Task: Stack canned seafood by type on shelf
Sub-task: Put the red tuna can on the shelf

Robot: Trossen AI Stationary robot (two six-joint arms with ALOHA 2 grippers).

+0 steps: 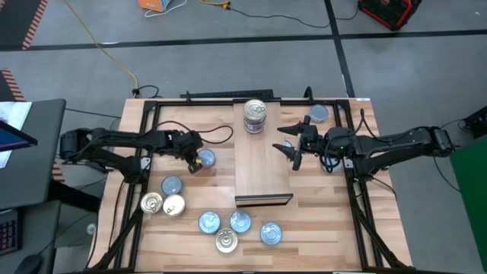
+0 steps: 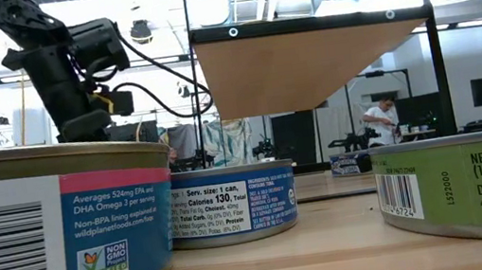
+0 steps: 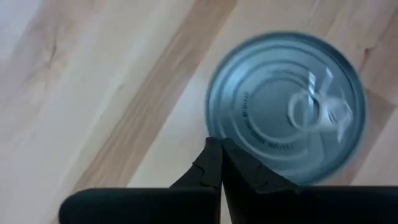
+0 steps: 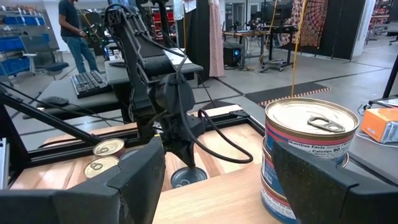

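From above, I see the shelf (image 1: 262,169) in the middle of the table (image 1: 319,228). A stack of tins (image 1: 255,116) stands on the far end of the shelf. My right gripper (image 1: 293,146) hangs over the shelf's right edge, near the stack, and its fingers are wide apart with nothing in them. My left gripper (image 1: 193,162) is off to the left of the shelf, pointing down just beside a blue tin (image 1: 205,158). Its fingers are pressed together and hold nothing. One more blue tin (image 1: 319,113) sits past the shelf's far right corner. Other loose tins lie on the table to the left of the shelf and in front of it: a blue one (image 1: 172,185), two gold ones (image 1: 163,204), three blue ones in a row (image 1: 240,226) and a gold one (image 1: 226,241).

From table height, three big tins fill the front: a pink and blue tin (image 2: 55,235), a blue-label tin (image 2: 232,203) and a green tin (image 2: 469,187). The shelf's light underside (image 2: 303,68) shows above them. One arm (image 2: 69,74) comes down at the shelf's left.

From my left wrist, my closed fingers (image 3: 217,165) touch each other, right at the rim of the blue tin (image 3: 286,106).

From my right wrist, my two fingers (image 4: 143,180) stand far apart. The stack (image 4: 308,155) is on the shelf (image 4: 211,205) partly behind the right one. My other arm (image 4: 161,93) points down at a tin (image 4: 188,177) past the shelf. Two gold tins (image 4: 104,157) lie beyond. A person (image 4: 74,31) stands far behind.
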